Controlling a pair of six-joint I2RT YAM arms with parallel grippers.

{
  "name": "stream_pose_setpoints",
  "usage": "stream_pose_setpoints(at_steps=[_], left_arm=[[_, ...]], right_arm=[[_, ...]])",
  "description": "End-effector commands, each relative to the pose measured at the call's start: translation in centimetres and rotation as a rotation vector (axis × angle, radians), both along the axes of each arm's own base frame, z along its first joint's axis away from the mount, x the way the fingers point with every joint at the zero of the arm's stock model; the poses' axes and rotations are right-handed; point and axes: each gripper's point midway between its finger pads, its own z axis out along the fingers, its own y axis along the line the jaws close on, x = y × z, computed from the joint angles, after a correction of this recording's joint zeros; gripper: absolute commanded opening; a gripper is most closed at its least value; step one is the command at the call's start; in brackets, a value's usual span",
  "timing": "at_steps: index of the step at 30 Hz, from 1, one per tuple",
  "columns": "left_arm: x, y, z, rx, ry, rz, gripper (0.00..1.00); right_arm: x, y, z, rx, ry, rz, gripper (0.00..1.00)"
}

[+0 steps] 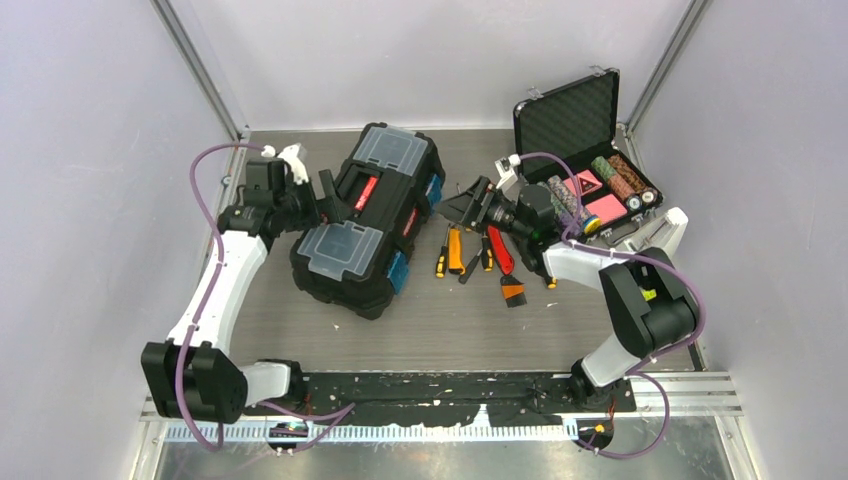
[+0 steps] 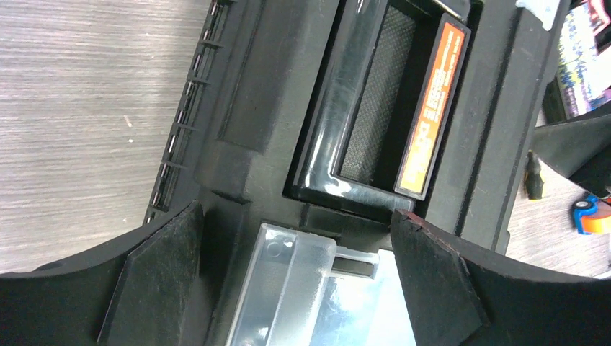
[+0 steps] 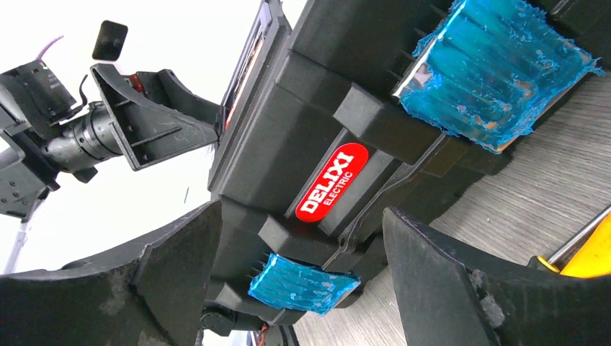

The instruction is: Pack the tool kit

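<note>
Grey wood-grain table, white walls. Toolbox shut, skewed, left of centre toward far edge. My left gripper over its top by handle, fingers wide, empty. My right gripper facing front with blue latches, fingers wide, empty. Hand tools loose between Toolbox and chip case in far right corner. Risks as I judge: prying latch shoves unbraced Toolbox; right arm sweeps Hand tools.
</note>
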Motion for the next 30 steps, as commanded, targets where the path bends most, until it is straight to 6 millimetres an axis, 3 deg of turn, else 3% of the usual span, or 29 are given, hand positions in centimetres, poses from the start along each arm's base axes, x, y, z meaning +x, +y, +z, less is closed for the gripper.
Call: stream_pose_setpoints(at_steps=[1,6,9,12,16,19,23,30], left_arm=[[-6.0,-3.6,-4.1,-0.148,0.218,-0.094,0.92],[-9.1,-5.2,-4.0,-0.177,0.216,-0.137,0.92],[-9.5,-4.6,-3.2,-0.151,0.176,-0.124,0.93],[-8.1,-2.4,-1.4,-0.036,0.096,-0.056,0.95],[-4.7,-0.4,2.1,0.051,-0.006,0.015,0.96],[-1.9,-0.4,2.9,0.09,-0.001,0.017,0.96],[0.6,-1.3,2.7,0.097,0.043,-0.028,0.94],[2.3,-2.4,0.6,0.099,0.115,-0.076,0.91]], right_arm=[[-0.2,0.6,0.5,0.022,-0.046,0.031,0.87],[0.0,0.8,-0.3,0.012,-0.033,0.04,0.87],[0.0,0.6,-1.1,-0.012,-0.031,0.041,0.86],[-0.2,0.4,-1.5,-0.034,-0.034,0.042,0.87],[-0.5,0.3,-1.7,-0.048,-0.04,0.044,0.86],[-0.6,0.2,-1.7,-0.055,-0.047,0.047,0.87],[-0.9,0.1,-1.6,-0.062,-0.055,0.046,0.86],[-1.2,-0.1,-1.3,-0.071,-0.062,0.051,0.86]])
